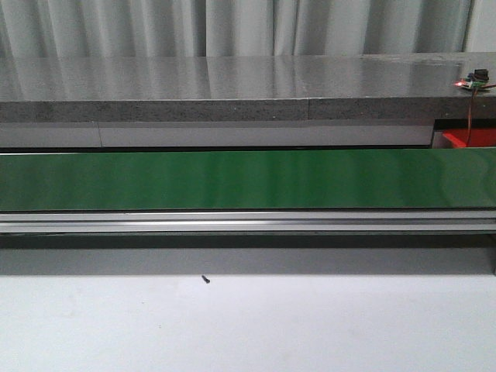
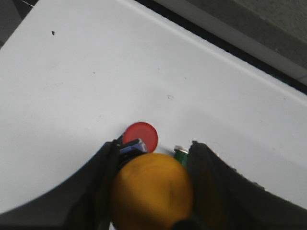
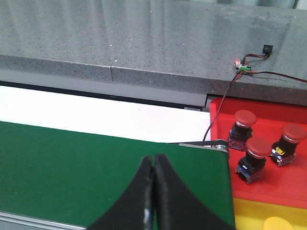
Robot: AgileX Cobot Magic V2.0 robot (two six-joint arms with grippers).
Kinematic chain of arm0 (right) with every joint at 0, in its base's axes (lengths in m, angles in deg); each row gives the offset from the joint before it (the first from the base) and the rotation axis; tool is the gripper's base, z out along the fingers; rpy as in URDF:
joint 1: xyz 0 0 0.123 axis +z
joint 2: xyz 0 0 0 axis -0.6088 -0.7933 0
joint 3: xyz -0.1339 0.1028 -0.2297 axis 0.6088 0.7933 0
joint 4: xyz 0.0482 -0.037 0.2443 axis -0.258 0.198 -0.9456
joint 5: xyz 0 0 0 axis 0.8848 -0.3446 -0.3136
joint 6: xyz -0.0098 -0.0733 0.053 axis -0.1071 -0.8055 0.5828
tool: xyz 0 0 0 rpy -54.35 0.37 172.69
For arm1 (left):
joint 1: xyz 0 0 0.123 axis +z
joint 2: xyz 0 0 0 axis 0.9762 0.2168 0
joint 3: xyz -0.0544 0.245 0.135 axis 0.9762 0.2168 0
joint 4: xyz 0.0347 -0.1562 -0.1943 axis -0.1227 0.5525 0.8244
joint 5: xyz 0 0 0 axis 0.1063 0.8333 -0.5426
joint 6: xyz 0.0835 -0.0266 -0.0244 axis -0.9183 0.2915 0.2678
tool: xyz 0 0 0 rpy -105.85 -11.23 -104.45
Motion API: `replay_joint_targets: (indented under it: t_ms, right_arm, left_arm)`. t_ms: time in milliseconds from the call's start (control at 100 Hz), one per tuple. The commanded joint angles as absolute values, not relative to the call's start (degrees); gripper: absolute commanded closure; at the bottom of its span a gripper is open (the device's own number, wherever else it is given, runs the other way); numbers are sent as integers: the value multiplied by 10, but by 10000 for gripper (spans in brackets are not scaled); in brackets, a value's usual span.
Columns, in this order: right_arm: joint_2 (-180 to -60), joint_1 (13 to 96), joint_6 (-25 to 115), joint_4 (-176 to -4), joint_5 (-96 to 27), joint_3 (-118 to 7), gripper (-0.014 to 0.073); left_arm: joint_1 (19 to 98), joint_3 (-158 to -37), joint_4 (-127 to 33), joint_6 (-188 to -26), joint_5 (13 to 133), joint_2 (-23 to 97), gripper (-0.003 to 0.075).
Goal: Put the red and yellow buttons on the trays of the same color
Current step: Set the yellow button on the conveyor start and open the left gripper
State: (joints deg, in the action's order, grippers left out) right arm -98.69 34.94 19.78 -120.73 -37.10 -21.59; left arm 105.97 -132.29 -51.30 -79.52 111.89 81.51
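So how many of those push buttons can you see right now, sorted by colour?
Red buttons: 4. Three stand on the red tray. One lies on the white table by the left gripper.
Yellow buttons: 2. One is held in the left gripper; one shows partly at the edge of the right wrist view.
Total: 6
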Motion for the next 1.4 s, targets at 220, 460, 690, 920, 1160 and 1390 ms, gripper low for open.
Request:
replay_joint_targets:
  t_ms: [220, 460, 690, 920, 1160, 1390]
  right_arm:
    - [-984, 350, 193, -1215, -401, -231, 711]
    - [-984, 350, 193, -1215, -401, -231, 711]
    - [-984, 350, 193, -1215, -401, -231, 711]
    - [-984, 350, 193, -1215, -401, -231, 711]
    - [-984, 350, 193, -1215, -401, -231, 711]
    - [-984, 350, 193, -1215, -401, -231, 711]
  left_arm:
    - [1014, -1225, -491, -803, 1066, 730, 561]
    - [976, -1164, -490, -804, 1030, 730, 561]
    - [973, -1134, -483, -805, 1015, 730, 558]
    - [973, -1134, -480, -816, 1016, 730, 230]
    - [973, -1134, -464, -819, 1015, 728, 134]
    - [973, -1137, -462, -819, 1002, 695, 134]
